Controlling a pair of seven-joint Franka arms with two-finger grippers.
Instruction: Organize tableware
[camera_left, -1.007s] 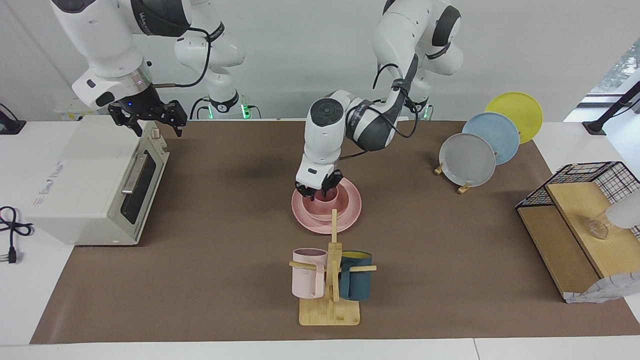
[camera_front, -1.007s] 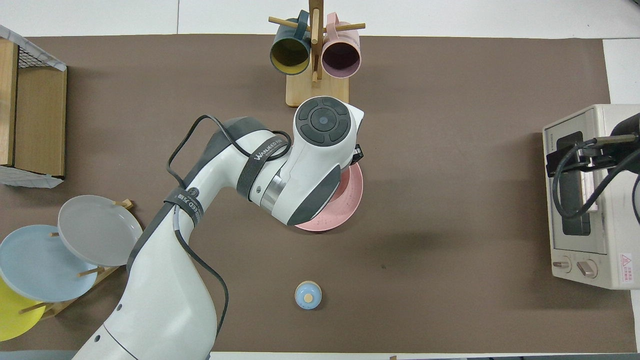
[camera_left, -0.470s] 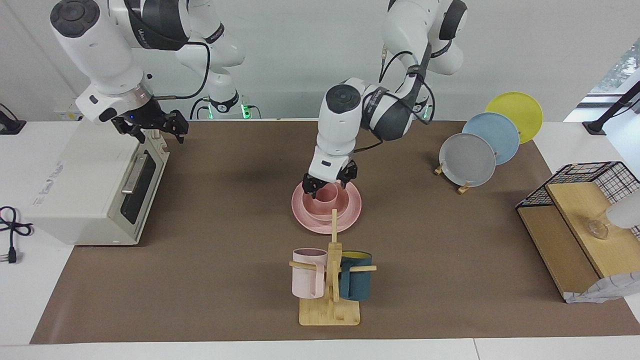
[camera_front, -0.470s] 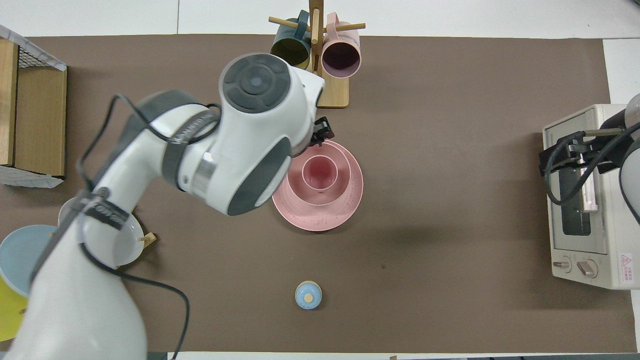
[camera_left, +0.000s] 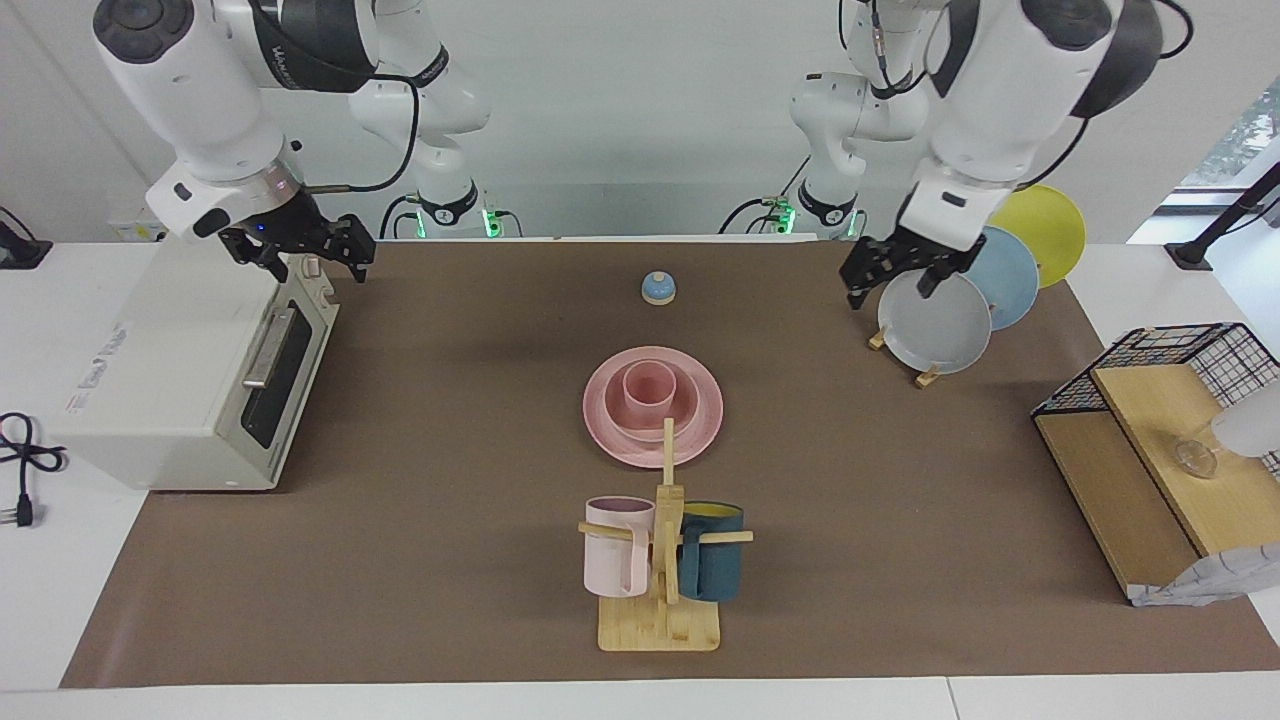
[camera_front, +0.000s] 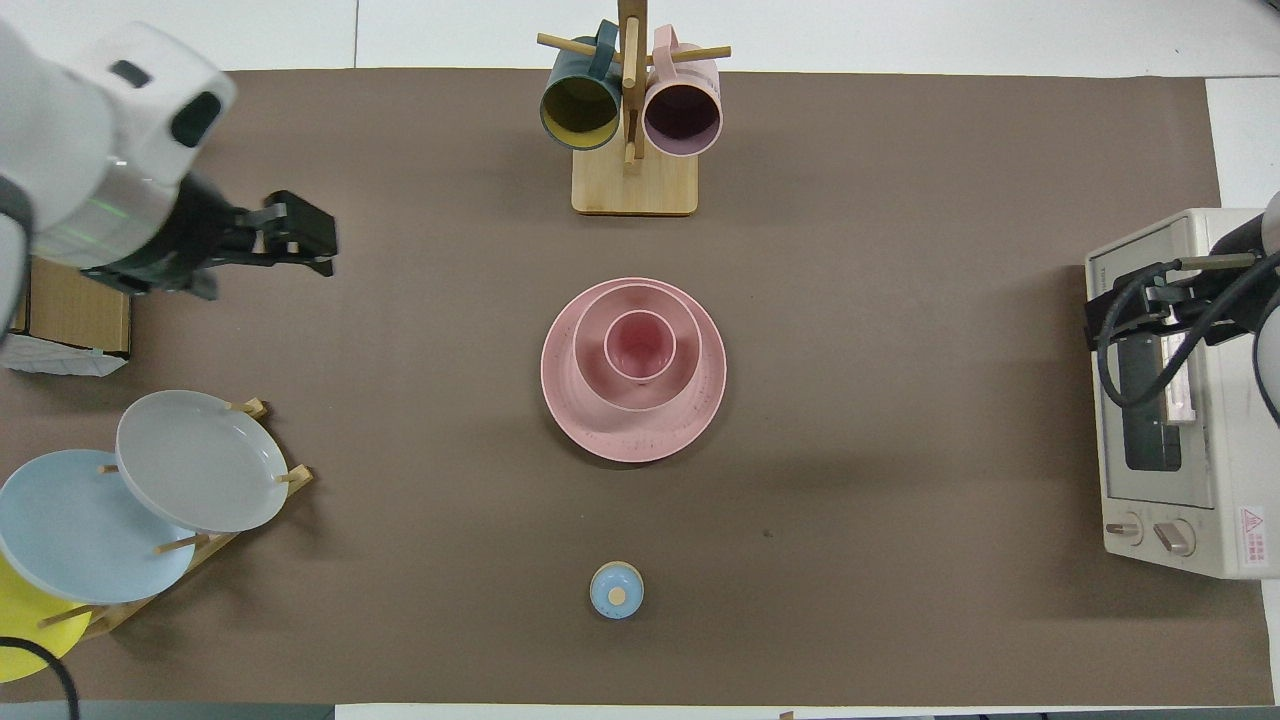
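On the table stood one pink plate (camera_left: 700, 425), one pink bowl (camera_left: 684, 400) and one pink cup (camera_left: 649, 388), three matching pieces nested in a single stack. A rack held three plates: one grey (camera_left: 935, 320), one blue (camera_left: 1008, 272) and one yellow (camera_left: 1050, 222). There were two handled mugs, a pale pink mug (camera_left: 617, 547) and a dark teal mug (camera_left: 712, 560), on one wooden mug tree (camera_left: 660, 625), plus one small blue bell (camera_left: 658, 288), one toaster oven (camera_left: 170, 370) and one wire basket (camera_left: 1190, 350).

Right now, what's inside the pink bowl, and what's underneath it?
Inside the pink bowl stands the small pink cup, upright and empty. The bowl sits on the pink plate; the plate's middle is covered.
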